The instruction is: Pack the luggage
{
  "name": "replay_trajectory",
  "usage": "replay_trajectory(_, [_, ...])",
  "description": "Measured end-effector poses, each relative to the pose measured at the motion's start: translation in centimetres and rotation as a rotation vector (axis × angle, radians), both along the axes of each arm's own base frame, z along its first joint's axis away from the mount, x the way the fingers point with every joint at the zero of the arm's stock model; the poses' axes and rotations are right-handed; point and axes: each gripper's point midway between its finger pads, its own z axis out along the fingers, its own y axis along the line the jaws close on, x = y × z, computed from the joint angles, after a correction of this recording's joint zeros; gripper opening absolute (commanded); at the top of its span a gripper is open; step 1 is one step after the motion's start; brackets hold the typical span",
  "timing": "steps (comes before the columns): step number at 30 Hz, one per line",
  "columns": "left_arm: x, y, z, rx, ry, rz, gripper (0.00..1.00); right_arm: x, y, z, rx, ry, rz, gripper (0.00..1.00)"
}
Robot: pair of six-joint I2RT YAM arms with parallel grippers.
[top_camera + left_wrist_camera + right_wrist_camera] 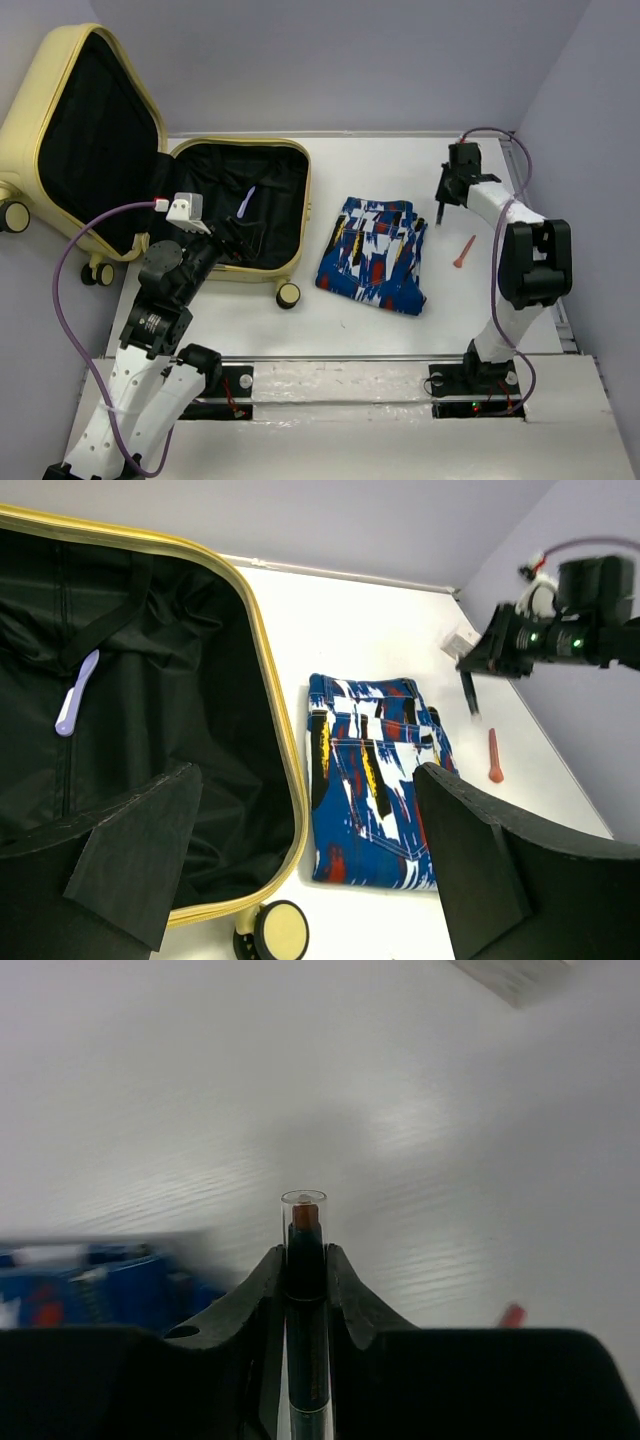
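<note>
**Load in hand, long carry leftward**

At upper right of the top view, the right claw (305,1260) is pinched tight on a slim dark stick with clear cap and orange tip (304,1222), which hangs roughly upright. The large pale-yellow hard-shell suitcase (306,200) lies open at upper left, well apart, beyond the folded blue-white-red patterned garment (375,255). The left claw (235,232) hovers over the black lining, spread wide and empty. Judgement: the left arm is nearer, but the right has the load.
</note>
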Motion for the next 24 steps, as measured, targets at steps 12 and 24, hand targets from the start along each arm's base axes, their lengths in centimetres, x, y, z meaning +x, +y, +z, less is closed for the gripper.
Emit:
replay_trajectory(12, [-0.1, 0.1, 0.2, -0.002, -0.007, 0.004, 0.99, 0.9, 38.2, 23.1, 0.515, -0.497, 0.726, 0.73])
replay_trajectory(24, [-0.7, -0.2, 0.7, -0.01, -0.028, -0.017, 0.99, -3.7, 12.0, 4.0, 0.291, -0.136, 0.112, 0.61])
